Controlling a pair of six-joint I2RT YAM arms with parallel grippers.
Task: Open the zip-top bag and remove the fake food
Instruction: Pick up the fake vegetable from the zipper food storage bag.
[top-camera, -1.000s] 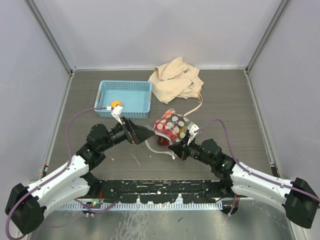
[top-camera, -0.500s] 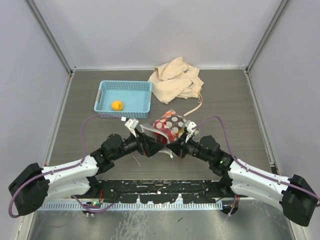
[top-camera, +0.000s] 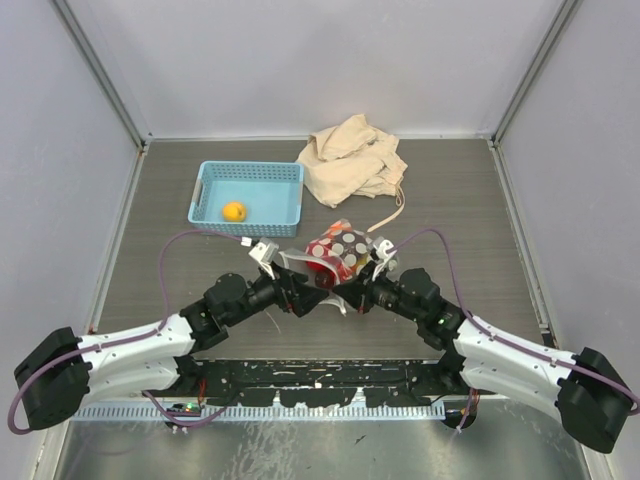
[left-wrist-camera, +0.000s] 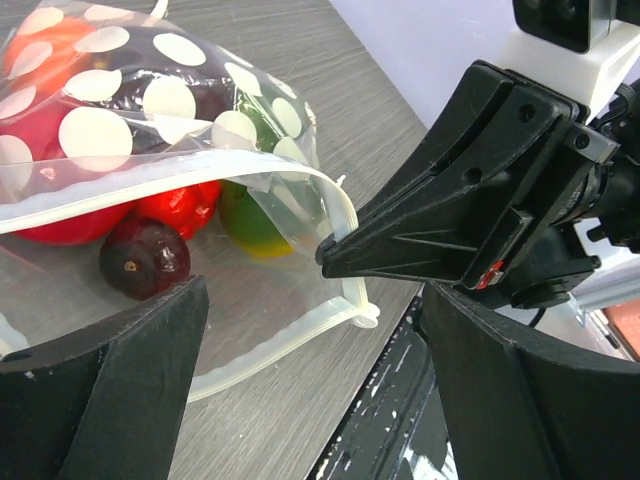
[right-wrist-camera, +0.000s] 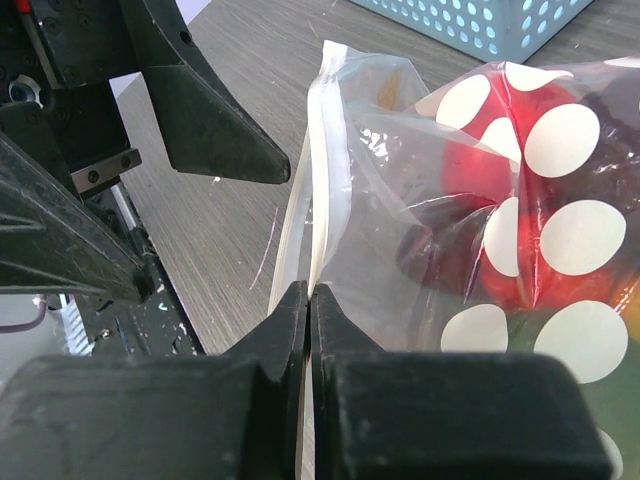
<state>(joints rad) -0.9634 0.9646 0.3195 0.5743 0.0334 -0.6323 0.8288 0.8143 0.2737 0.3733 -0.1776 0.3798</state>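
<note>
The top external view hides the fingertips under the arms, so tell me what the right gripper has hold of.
Observer: The right gripper is shut on the white zip strip at the edge of the zip-top bag.
Operator: Now report the left gripper.
Observer: The left gripper is open, facing the bag's gaping mouth. A dark maroon fruit lies just inside.
</note>
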